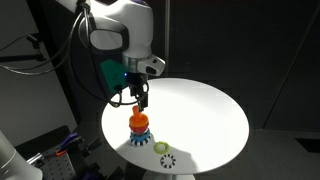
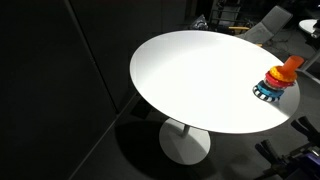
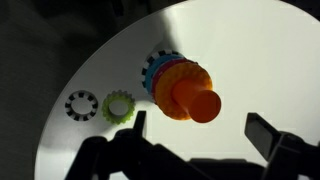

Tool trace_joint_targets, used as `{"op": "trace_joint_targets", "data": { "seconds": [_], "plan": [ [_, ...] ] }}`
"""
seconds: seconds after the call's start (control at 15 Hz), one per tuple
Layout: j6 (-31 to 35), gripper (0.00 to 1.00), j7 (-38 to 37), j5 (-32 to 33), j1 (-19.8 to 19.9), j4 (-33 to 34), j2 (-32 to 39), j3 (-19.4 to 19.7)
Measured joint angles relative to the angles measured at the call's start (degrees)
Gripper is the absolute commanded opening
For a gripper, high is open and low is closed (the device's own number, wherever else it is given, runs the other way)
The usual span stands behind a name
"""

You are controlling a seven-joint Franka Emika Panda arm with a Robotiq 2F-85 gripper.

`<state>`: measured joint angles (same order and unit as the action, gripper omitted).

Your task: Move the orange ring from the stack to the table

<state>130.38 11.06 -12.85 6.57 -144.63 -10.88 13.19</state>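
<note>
The stack (image 1: pixel 140 128) stands near the table's (image 1: pixel 205 110) edge; it has a blue scalloped base (image 3: pixel 154 70), an orange peg (image 3: pixel 203 105) and coloured rings. The orange ring (image 3: pixel 176 86) sits on top of the rings, threaded on the peg; it also shows in an exterior view (image 1: pixel 139 121). My gripper (image 3: pixel 203 135) is open and empty, hovering just above the peg (image 1: pixel 141 101), one finger on each side in the wrist view. In an exterior view the stack (image 2: pixel 276 84) stands at the table's (image 2: pixel 200 80) right edge; the gripper does not show there.
A yellow-green gear-shaped ring (image 3: pixel 119 106) and a black-and-white gear ring (image 3: pixel 81 104) lie flat on the table beside the stack, close to the table's edge (image 1: pixel 160 147). The surroundings are dark, with chairs and equipment beyond the table.
</note>
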Motion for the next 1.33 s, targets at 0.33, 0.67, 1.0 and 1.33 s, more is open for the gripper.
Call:
{"op": "trace_joint_targets", "data": {
  "seconds": [0.33,0.67,1.0,1.33],
  "plan": [
    [0.0,1.0,0.0,0.0,0.0,0.0,0.1,0.0],
    [0.0,1.0,0.2,-1.6,1.2,1.1,0.2,1.1],
    [0.3,1.0,3.2,-6.5,2.3,1.9,0.9,3.2],
    [0.2,1.0,9.6,-15.0,2.7,2.5,4.0,5.3]
  ]
}}
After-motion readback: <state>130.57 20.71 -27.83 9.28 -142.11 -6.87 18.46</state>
